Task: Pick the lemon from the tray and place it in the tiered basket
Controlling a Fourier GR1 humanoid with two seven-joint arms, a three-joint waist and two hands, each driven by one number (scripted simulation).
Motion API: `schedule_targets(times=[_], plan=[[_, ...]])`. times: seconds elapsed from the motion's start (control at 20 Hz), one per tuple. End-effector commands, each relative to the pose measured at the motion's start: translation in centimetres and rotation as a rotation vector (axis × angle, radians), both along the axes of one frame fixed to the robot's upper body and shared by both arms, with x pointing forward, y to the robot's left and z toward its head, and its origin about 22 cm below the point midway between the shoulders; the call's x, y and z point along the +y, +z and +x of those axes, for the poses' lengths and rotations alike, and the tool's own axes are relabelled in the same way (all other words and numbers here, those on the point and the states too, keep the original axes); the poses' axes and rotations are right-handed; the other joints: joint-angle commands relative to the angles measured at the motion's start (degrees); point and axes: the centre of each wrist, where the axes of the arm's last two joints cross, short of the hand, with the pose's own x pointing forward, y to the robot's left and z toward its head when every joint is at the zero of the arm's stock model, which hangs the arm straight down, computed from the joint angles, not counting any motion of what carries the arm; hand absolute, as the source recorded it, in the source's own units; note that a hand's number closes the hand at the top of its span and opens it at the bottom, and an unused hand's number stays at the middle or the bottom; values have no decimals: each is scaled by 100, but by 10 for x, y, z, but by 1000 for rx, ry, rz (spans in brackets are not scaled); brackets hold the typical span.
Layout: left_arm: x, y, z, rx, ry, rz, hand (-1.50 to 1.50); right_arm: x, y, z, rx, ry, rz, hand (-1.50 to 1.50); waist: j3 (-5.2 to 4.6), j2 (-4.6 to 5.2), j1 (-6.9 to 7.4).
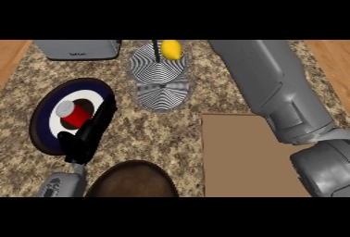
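Observation:
The yellow lemon [171, 49] lies in the upper tier of the black-and-white striped tiered basket [156, 69] at the back middle of the counter, next to the basket's black centre post. The flat brown tray [236, 155] lies at the front right with nothing showing on it. My right forearm [273, 88] reaches from the lower right across the tray's corner to the picture's top, just right of the basket; its hand is cut off there. My left hand [89, 132] rests open at the front left, fingers straight, over the edge of a plate.
A round dark plate [48, 115] with blue and white rings holds a red can [74, 113] at the left. A grey toaster [77, 48] stands at the back left. A dark brown bowl [133, 179] sits at the front edge.

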Motion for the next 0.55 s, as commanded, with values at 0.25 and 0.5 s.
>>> schedule_targets(times=[0.25, 0.5], plan=[[24, -7, -17, 21, 84, 2, 0, -43, -1, -9, -193, -108, 93, -150, 21, -181, -473], [33, -13, -27, 51, 127, 2, 0, -47, -20, -24, -132, -47, 95, -150, 24, -299, -717]])
